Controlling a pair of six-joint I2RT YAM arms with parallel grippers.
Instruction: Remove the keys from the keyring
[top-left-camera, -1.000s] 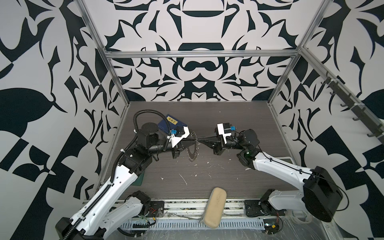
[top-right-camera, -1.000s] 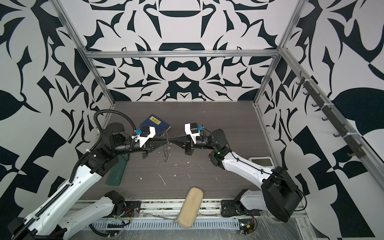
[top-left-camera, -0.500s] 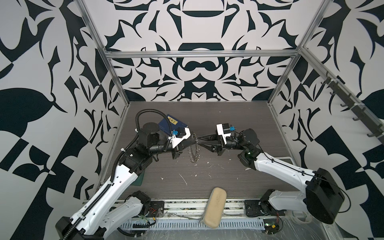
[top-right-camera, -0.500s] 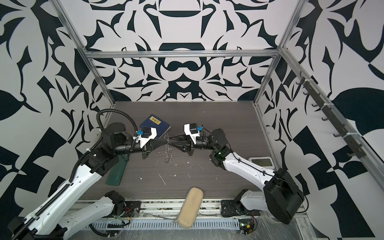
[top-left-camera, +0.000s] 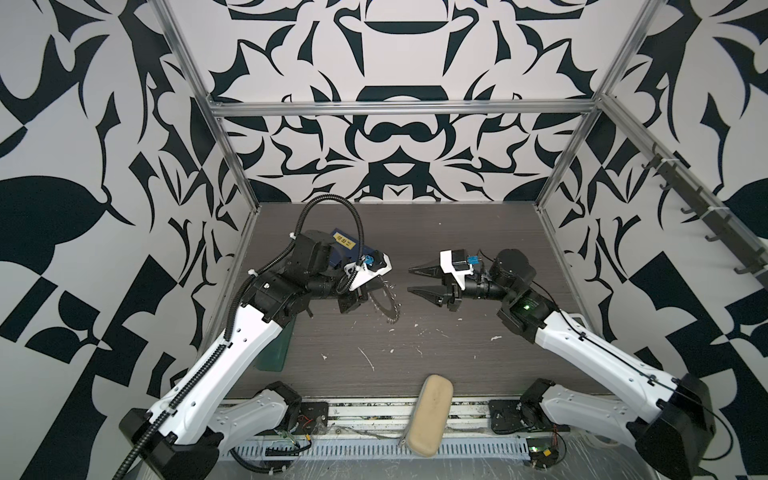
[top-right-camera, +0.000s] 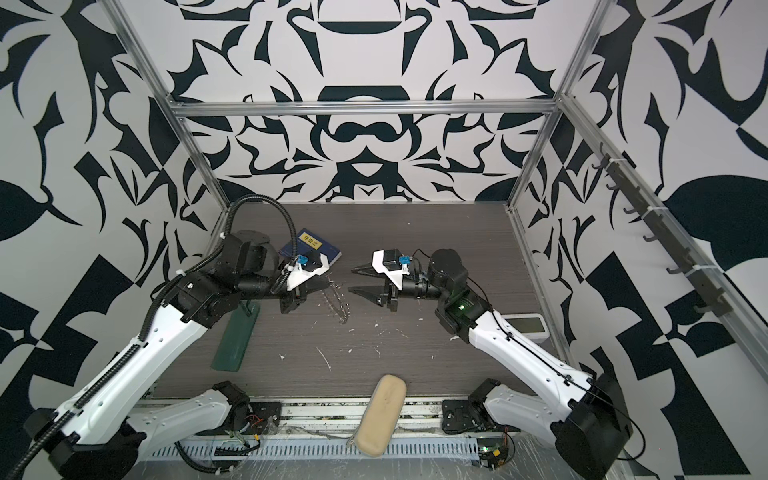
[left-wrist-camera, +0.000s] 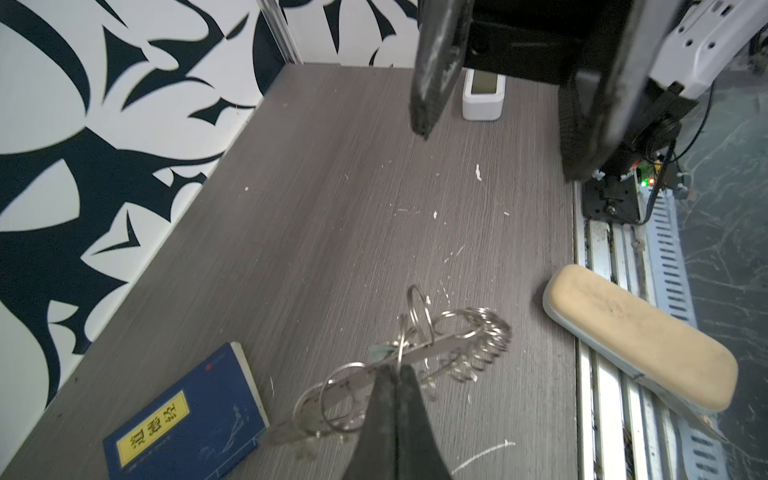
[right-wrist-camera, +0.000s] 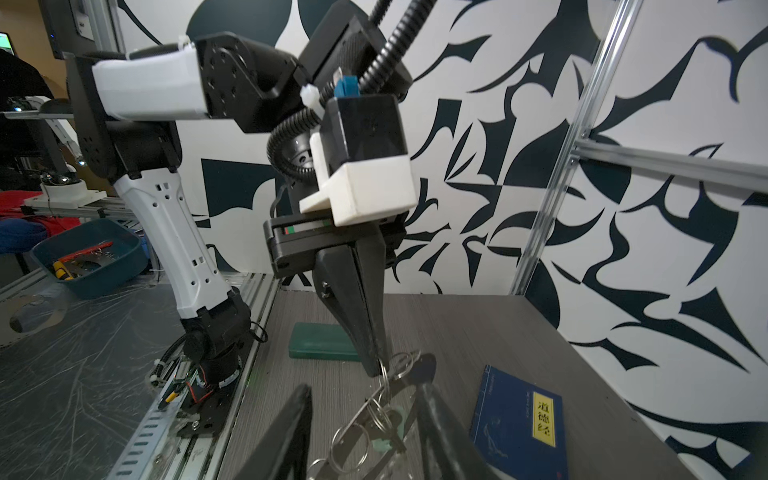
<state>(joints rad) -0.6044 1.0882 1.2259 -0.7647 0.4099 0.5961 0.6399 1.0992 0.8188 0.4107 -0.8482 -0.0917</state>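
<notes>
**Left end effector** (left-wrist-camera: 394, 372): jaws pressed together, pinching one of the small wire split rings on the wide flat grey metal keyring (left-wrist-camera: 440, 353). The same grip shows in the right wrist view (right-wrist-camera: 374, 365) and in both top views (top-left-camera: 370, 291) (top-right-camera: 322, 286).

**Right end effector** (top-left-camera: 410, 279): jaws spread and holding nothing. The tips point at the keyring and stand just short of it.

**Keyring** (top-left-camera: 386, 301): held on edge, hanging down from the left grip over the middle of the worktop, with many small wire split rings along its rim. Its lower edge hangs clear of the worktop.

**Keys** (right-wrist-camera: 382, 445): a pale mint-green oval tag shows among the split rings, on the keyring. The small silver key blade is not clearly made out.

**Worktop** (top-left-camera: 457, 353): grey wood-grain board with white specks.

**Dark blue booklet with yellow label** (top-right-camera: 316, 245): lies flat behind the left end effector.

**Dark green flat case** (top-right-camera: 235, 336): lies under the left arm.

**Beige oblong pouch** (top-left-camera: 430, 407): lies at the front edge.

**Small white device with display** (top-right-camera: 525, 326): lies at the right side, beside the right arm.
</notes>
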